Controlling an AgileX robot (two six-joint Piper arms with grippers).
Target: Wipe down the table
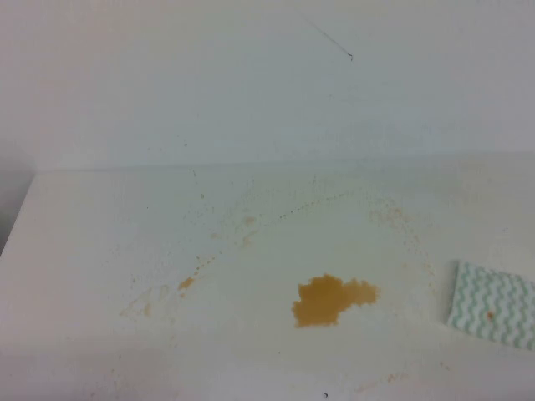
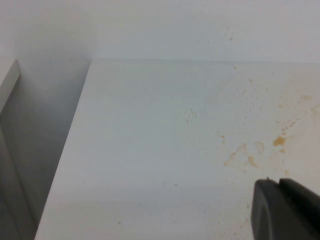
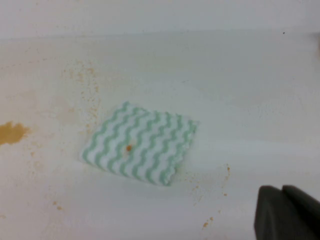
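Right end effector (image 3: 281,200) closed, near cloth (image 1: 493,302) at frame right edge; left end effector (image 2: 278,195) over desk (image 1: 100,251), I cannot tell state; stain (image 1: 330,301) lower centre.

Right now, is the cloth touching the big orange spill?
Apart. The high view shows bare table between cloth and spill. Right gripper hovers near the cloth, left gripper over the table's left side.

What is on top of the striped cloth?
Only a small orange spot on the cloth; the table beneath it is hidden. The right gripper hovers beside it, the left gripper over the table's left part.
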